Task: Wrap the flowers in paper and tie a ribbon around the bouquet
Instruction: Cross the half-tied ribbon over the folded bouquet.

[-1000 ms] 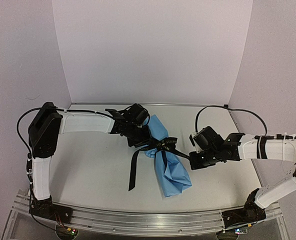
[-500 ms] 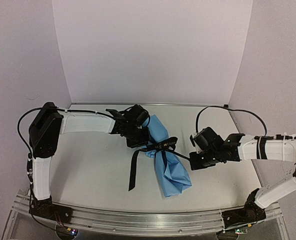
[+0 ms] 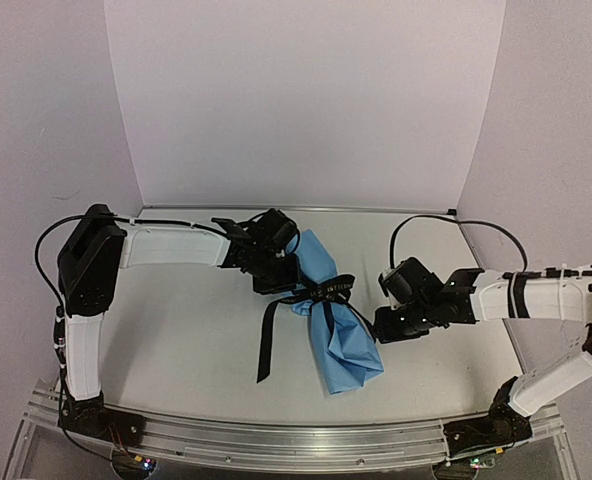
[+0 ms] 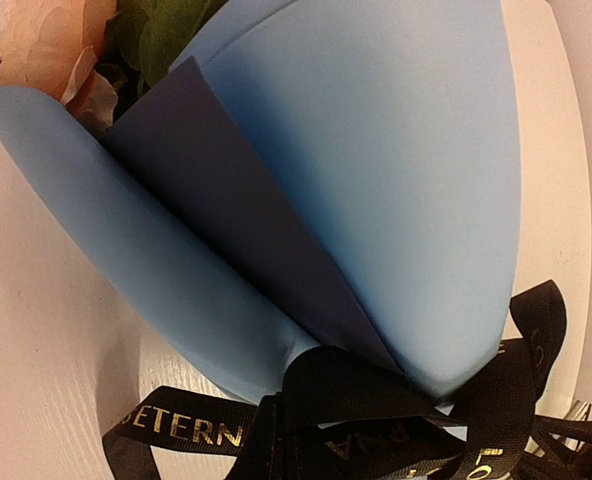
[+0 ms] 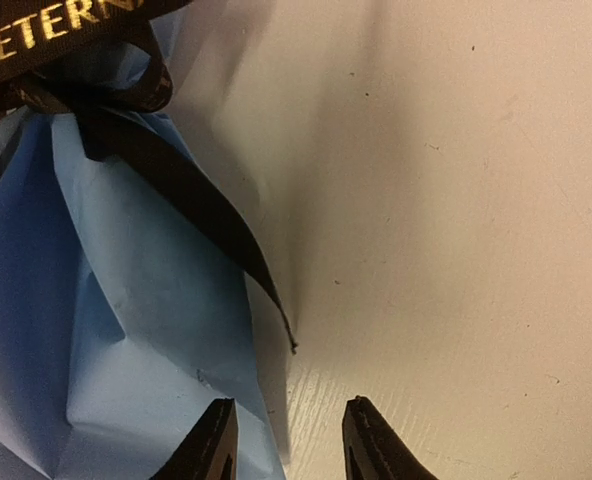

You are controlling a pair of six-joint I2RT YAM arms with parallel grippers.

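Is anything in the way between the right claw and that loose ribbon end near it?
No, nothing visible. The right claw is open and empty. The ribbon has its loose end lying just ahead of it on the bare table, beside the edge of the blue paper.

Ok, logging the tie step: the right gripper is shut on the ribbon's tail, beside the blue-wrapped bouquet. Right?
Not quite: the right wrist view shows the right gripper open, holding nothing. The ribbon tail lies free just ahead of it, beside the blue-wrapped bouquet.
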